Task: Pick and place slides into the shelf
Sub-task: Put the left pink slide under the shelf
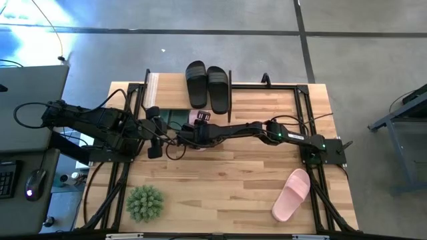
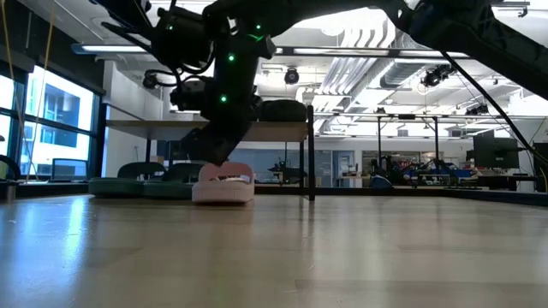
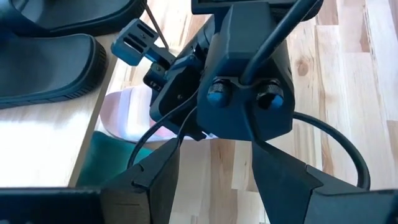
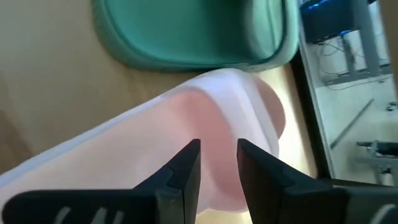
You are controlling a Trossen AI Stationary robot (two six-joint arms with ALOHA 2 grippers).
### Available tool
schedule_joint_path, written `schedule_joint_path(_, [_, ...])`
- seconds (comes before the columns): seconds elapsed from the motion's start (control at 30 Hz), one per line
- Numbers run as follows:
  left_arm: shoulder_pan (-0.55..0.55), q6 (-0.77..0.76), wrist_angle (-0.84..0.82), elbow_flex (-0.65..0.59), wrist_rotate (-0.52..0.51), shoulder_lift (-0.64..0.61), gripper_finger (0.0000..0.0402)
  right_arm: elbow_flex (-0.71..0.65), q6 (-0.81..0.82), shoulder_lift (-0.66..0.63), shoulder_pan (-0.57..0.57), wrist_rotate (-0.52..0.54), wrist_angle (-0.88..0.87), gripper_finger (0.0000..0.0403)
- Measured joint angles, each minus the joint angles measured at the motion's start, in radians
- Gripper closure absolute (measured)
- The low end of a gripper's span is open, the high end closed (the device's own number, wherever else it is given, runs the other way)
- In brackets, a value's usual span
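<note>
The shelf [image 1: 167, 90] stands at the table's far edge, and a black pair of slides [image 1: 207, 87] lies on its top board. Dark green slides [image 1: 177, 119] sit on the table under that board [image 2: 141, 186]. One pink slide [image 1: 197, 118] rests sole-down beside them at the shelf's lower level [image 2: 223, 185]. My right gripper [image 4: 217, 165] reaches in from the table's right and is part open over it. The second pink slide [image 1: 292, 195] lies near the right near corner. My left gripper [image 3: 214, 186] hovers open just behind the right wrist and touches nothing. My right gripper does not yet pinch the pink slide [image 4: 211, 124] between its two fingers [image 4: 186, 171], which stand a little apart over its pale upper surface. It comes slanting down from the table's right. The fingers hide the exact part. The slide's sole rests flat on the table [image 2: 223, 198].
A spiky green plant ball [image 1: 145, 202] sits near the table's left near corner. Black frame rails [image 1: 310, 120] run along the table's sides. Cables hang round both arms. Bare wood lies in the middle and near part of the table [image 1: 227, 173].
</note>
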Motion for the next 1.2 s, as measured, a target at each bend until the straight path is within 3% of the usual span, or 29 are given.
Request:
schedule_joint_path(0.17, [0.0,0.0,-0.003,0.0,0.0,0.0,0.0218,0.0,0.024,0.0,-0.014,-0.078,-0.007,0.0308])
schedule_joint_path(0.77, [0.0,0.0,-0.005,0.0,0.0,0.0,0.0218,0.0,0.025,-0.025,0.013,-0.069,-0.085,0.0308])
schedule_joint_path(1.03, [0.0,-0.001,-0.018,0.0,0.0,0.0,0.0218,0.001,0.042,-0.081,0.066,-0.122,-0.1,0.0308])
schedule_joint_path(1.2, [0.0,-0.001,-0.02,0.0,0.0,0.0,0.0218,0.001,0.08,-0.118,0.146,-0.094,-0.212,0.0315])
